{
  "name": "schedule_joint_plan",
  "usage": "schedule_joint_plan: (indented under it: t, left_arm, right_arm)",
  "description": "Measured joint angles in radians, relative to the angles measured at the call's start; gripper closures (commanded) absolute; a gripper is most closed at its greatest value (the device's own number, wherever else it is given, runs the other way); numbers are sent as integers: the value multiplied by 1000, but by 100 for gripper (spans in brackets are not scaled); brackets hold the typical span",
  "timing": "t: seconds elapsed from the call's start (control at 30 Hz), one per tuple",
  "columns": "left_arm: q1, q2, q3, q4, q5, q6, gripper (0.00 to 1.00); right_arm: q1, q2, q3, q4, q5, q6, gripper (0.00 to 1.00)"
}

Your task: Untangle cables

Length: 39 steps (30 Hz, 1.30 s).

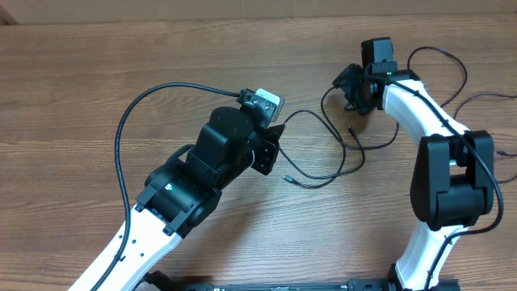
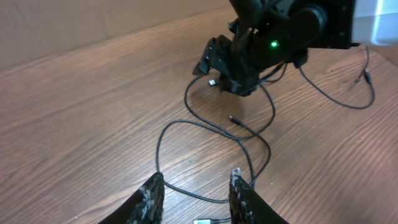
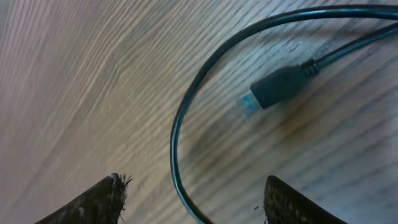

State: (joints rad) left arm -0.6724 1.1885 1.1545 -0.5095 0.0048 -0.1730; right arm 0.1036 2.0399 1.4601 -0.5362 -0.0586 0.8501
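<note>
Cables (image 3: 175, 134) lie loose on the desk (image 1: 81, 65), strung from under the right claw (image 3: 194, 186) back toward us, and we read the risks from our side outward. Nearest us, well short of the right claw, the left claw (image 2: 195, 186) hangs high with its jaws partly apart and nothing pinched that we can see. One strand crosses the gap behind its fingertips and a small silver plug (image 2: 205, 221) lies just under it, but the claw is far above them, so a close there would catch no strand. Between it and the right claw the strands cross in loose loops, and a hard pull would likely drag the lot instead of freeing one. The right claw itself stands wide apart and empty, straddling a loop and a blue-tipped plug (image 3: 277, 92); closing here might nip the loop, not the plug. Beyond the right claw the desk's far edge is not near, so we judge some room that way. To its left lies broad bare wood, the better way to draw a cable out.
</note>
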Motion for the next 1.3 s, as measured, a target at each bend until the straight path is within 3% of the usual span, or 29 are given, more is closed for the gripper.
schedule_joint_plan:
  t: [0.5, 0.57, 0.6, 0.63, 0.83, 0.9, 0.93, 0.97, 1.3]
  left_arm:
    - [0, 0, 0, -8, 23, -8, 65]
    - [0, 0, 0, -9, 23, -8, 65]
    - [0, 0, 0, -9, 23, -8, 64]
    - [0, 0, 0, -11, 24, -8, 64]
    - [0, 0, 0, -16, 26, -12, 64]
    - [0, 0, 0, -16, 26, -12, 64]
    - [0, 0, 0, -16, 26, -12, 64]
    - [0, 0, 0, -16, 26, -12, 64]
    - [0, 0, 0, -15, 26, -13, 63]
  right_arm:
    - [0, 71, 0, 126, 139, 238, 39]
    - [0, 83, 0, 148, 156, 250, 53]
    - [0, 90, 0, 166, 164, 259, 69]
    - [0, 95, 0, 184, 169, 259, 73]
    - [-8, 135, -1, 274, 179, 275, 70]
    - [-13, 152, -1, 285, 179, 275, 55]
    - [-16, 159, -1, 293, 179, 276, 55]
    - [-19, 159, 1, 302, 177, 272, 96]
    - [-59, 188, 5, 341, 151, 280, 96]
